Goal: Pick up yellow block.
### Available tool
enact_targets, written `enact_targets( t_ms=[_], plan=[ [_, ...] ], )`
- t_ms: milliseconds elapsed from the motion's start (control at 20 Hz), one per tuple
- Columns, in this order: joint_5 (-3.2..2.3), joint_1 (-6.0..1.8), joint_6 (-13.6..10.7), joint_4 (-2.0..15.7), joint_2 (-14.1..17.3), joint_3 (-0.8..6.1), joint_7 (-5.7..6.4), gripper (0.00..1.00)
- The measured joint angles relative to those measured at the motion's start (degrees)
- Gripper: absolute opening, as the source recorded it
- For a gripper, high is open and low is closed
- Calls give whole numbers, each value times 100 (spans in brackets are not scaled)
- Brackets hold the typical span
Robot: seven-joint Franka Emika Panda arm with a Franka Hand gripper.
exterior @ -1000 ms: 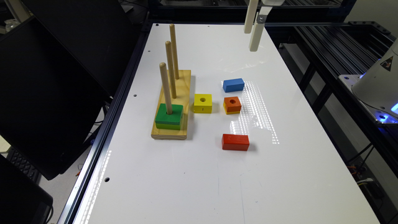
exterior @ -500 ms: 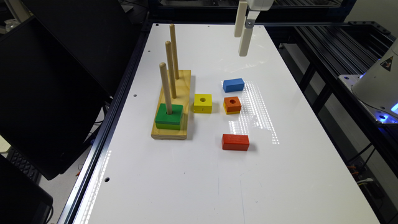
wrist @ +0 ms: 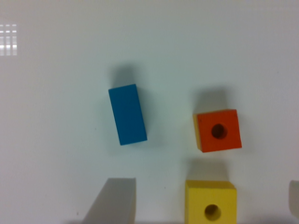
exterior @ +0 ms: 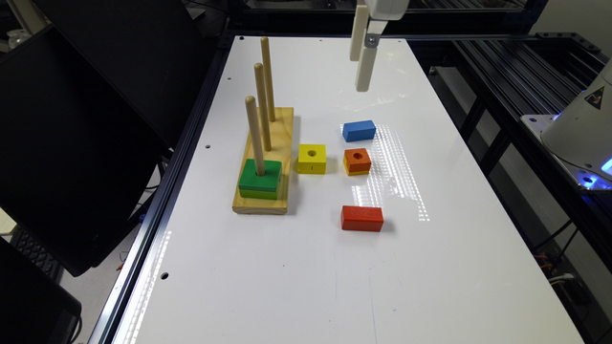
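One target: the yellow block (exterior: 311,158) lies flat on the white table (exterior: 296,267), near the middle of the exterior frame, hole up, between the wooden peg base (exterior: 266,162) and the orange block (exterior: 357,161).
Block versus gripper: the gripper (exterior: 361,64) hangs high near the frame's top, well apart from the block, which sits lower and to the left of it.
Wrist view: yellow block (wrist: 210,203) at the lower edge, orange block (wrist: 217,130) just above it, blue block (wrist: 127,114) to the left.
Change: over the last second the gripper has slid leftward and lower in the exterior frame; the blocks have not moved.
Gripper state: fingers spread apart, holding nothing, pointing down.
Others: red block (exterior: 362,218) below the orange one; green block (exterior: 259,178) on the nearest peg.
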Motion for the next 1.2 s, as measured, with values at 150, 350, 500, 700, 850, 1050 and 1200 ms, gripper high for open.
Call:
enact_targets(
  t_ms=[150, 350, 500, 700, 850, 1050, 1200],
  plan=[
    [0, 0, 0, 51, 66, 1, 0, 100],
    [4, 2, 0, 95, 83, 35, 30, 100],
    [4, 1, 0, 190, 163, 81, 74, 100],
    [6, 2, 0, 275, 245, 104, 93, 100],
    [13, 33, -3, 534, 439, 247, 267, 100],
    [-1, 40, -6, 876, 792, 380, 428, 100],
    [-2, 25, -11, 935, 858, 380, 428, 100]
  ],
)
